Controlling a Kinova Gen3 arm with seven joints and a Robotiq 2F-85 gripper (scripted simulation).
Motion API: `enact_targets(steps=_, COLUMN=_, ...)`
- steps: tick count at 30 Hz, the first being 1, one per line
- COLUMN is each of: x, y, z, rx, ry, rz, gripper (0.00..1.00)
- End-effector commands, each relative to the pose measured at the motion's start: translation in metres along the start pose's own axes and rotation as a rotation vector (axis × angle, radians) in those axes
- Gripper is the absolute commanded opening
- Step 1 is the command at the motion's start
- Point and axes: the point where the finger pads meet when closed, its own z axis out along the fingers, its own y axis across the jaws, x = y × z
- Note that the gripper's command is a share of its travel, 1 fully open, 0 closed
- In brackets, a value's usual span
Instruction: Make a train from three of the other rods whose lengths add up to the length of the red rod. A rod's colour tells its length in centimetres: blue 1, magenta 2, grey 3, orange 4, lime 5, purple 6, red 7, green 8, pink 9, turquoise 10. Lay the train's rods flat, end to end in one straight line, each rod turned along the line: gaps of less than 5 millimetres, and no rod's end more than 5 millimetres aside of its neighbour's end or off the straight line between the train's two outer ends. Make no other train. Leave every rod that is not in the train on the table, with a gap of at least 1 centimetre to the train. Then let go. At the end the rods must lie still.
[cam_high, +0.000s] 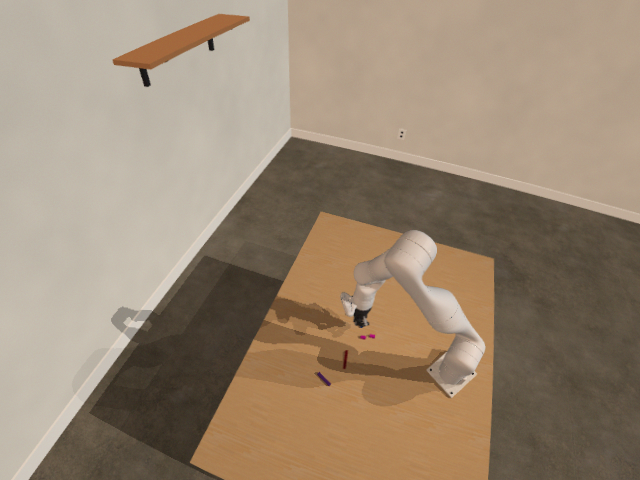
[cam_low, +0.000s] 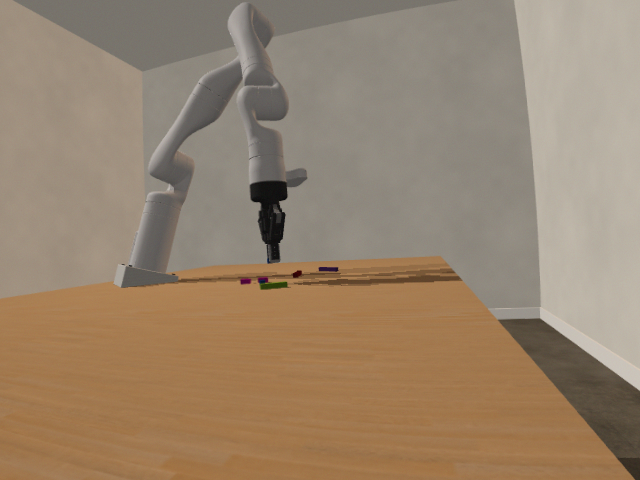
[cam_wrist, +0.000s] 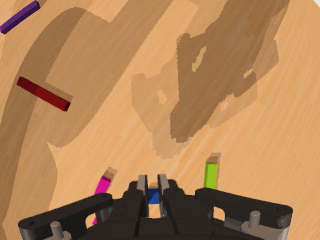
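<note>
End effector (cam_high: 361, 325) (cam_low: 273, 260) (cam_wrist: 152, 185) grips a blue rod (cam_wrist: 153, 196) above the worktop (cam_high: 361, 439) (cam_low: 310, 387) (cam_wrist: 125, 150)

The fingers are drawn nearly together, clamped on the blue rod, which shows between them in the wrist view. They point down and hang over the worktop, apart from it.

On the worktop lie 2 magenta rods, the first magenta rod (cam_high: 362, 337) (cam_low: 245, 281) and the second magenta rod (cam_high: 371, 336) (cam_low: 263, 279), near each other. The wrist view shows magenta partly behind the gripping linkage. A lime rod (cam_low: 273, 285) (cam_wrist: 211, 175) lies flat near them; in the wrist view it is to the right of the fingers, its lower end hidden. One magenta rod (cam_low: 262, 282) shows just behind it in the exterior view, too small to tell its exact lie.

The red rod (cam_high: 345, 359) (cam_low: 297, 273) (cam_wrist: 43, 94) rests flat, apart from the magenta pair. The purple rod (cam_high: 324, 379) (cam_low: 328, 269) (cam_wrist: 20, 17) lies beyond the red rod from that pair, turned at an angle to it and not touching it.
</note>
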Motion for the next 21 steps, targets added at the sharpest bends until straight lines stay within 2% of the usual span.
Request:
enact_targets(steps=1, x=-0.006, y=-0.003, z=0.016, rx=0.018, ry=-0.011, rz=0.009, gripper=0.05)
enact_targets(steps=10, x=-0.006, y=-0.003, z=0.029, rx=0.018, ry=-0.011, rz=0.009, gripper=0.05)
enact_targets(steps=21, x=-0.006, y=-0.003, z=0.030, rx=0.018, ry=-0.011, rz=0.009, gripper=0.05)
